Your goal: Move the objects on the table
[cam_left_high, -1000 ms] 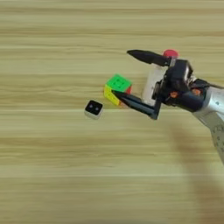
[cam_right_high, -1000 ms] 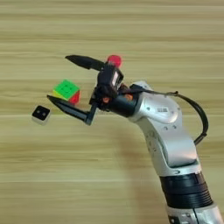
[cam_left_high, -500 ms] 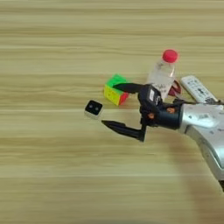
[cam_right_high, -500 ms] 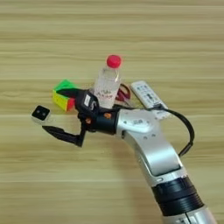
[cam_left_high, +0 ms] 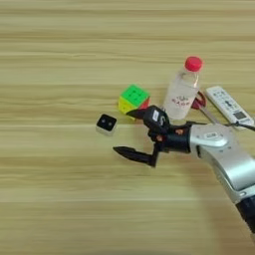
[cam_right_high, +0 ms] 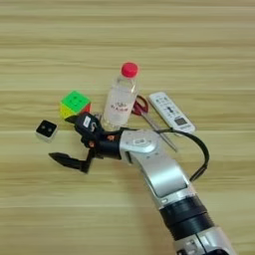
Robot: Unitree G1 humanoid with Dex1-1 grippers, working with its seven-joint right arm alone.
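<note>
**Pincer wide and empty, mouth facing the small box**

Your pincer [cam_left_high: 130, 132] sits just below the middle of the frame, fingers spread wide, nothing between them. The upper finger tip lies near the cube's lower left side; the lower finger [cam_left_high: 130, 153] reaches out to the left, lower down, over bare table [cam_left_high: 60, 199]. The tips hang above the wood and do not touch it.

Layout, left of centre to right edge:
- box [cam_left_high: 106, 123], white with black top, left of centre, apart from everything else.
- cube [cam_left_high: 133, 98], just up and right of the box, green face up.
- bottle [cam_left_high: 181, 91], upright, red cap, right of the cube and close to it.
- scissors [cam_right_high: 142, 107], red handles showing behind the bottle, blades running down-right and partly under the arm.
- remote [cam_left_high: 229, 104], near the right edge, lying diagonally.

Judgement: the things are clustered, so a wide spread lets you come in from the right and take a small item without nudging the bottle. The box lies left of the open mouth and slightly above its midline, near but not between the fingers. The cube is nearest the upper finger, just above it. The arm crosses in front of the bottle's base, so watch that side when you move.
</note>
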